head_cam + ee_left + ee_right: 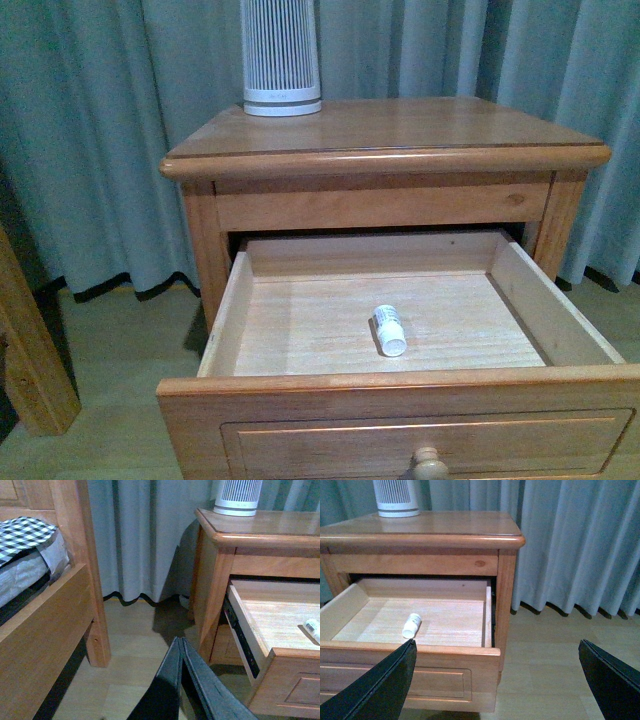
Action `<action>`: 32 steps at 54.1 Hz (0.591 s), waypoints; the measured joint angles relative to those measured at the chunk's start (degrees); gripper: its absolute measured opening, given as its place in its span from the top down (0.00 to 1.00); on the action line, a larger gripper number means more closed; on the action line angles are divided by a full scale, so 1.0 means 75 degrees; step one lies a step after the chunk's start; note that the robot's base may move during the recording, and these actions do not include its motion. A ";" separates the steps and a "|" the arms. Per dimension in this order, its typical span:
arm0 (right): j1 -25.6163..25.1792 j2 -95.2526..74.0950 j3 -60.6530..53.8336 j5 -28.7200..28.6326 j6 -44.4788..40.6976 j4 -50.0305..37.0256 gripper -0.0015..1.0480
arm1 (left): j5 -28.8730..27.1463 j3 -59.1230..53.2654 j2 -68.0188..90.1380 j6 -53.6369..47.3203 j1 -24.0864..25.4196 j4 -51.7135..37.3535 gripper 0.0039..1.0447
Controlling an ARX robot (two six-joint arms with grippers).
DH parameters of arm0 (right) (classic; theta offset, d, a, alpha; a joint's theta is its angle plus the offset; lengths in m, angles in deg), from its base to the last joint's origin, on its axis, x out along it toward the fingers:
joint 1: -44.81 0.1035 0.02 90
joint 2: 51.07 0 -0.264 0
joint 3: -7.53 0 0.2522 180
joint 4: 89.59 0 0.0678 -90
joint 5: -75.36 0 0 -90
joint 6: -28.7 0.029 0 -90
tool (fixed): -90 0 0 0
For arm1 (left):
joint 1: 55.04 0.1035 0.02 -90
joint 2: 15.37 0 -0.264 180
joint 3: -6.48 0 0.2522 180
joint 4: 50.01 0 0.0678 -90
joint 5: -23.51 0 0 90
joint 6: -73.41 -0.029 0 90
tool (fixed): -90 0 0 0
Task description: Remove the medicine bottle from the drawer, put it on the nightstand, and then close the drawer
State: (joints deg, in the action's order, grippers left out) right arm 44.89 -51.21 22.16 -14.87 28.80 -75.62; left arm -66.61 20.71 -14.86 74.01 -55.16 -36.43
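Observation:
The medicine bottle (389,330) lies on its side on the pale floor of the open drawer (300,385), cap towards the front. It also shows in the right wrist view (411,625) and at the edge of the left wrist view (312,629). The nightstand (400,125) has a glossy top. My left gripper (181,640) is shut and empty, low over the floor left of the nightstand. My right gripper (497,647) is open and empty, in front of the drawer's right corner, above the floor. Neither arm shows in the front view.
A tall white ribbed device (280,55) stands at the back left of the nightstand top. A wooden bed frame (55,625) with checked bedding (22,532) is to the left. Grey curtains (90,140) hang behind. The drawer knob (430,465) is at the front.

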 joint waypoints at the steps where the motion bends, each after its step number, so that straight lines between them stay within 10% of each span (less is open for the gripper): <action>1: 0.0000 0.0000 0.0000 0.0006 0.0000 0.0000 0.07 | 0.0006 0.0000 -0.0006 0.0000 0.0000 0.0003 0.97; 12: -0.0443 -0.2122 0.1378 -0.1145 0.1011 0.2057 0.07 | 0.0015 0.0000 -0.0020 0.0000 0.0000 0.0015 0.97; 32: 0.0839 -0.8408 0.6557 -0.0644 0.1169 0.1177 0.07 | 0.0015 0.0000 -0.0020 0.0000 0.0000 0.0015 0.97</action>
State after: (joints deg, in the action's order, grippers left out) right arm 51.18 -114.27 71.34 -19.70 37.56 -66.79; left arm -66.50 20.71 -15.01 74.01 -55.16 -36.33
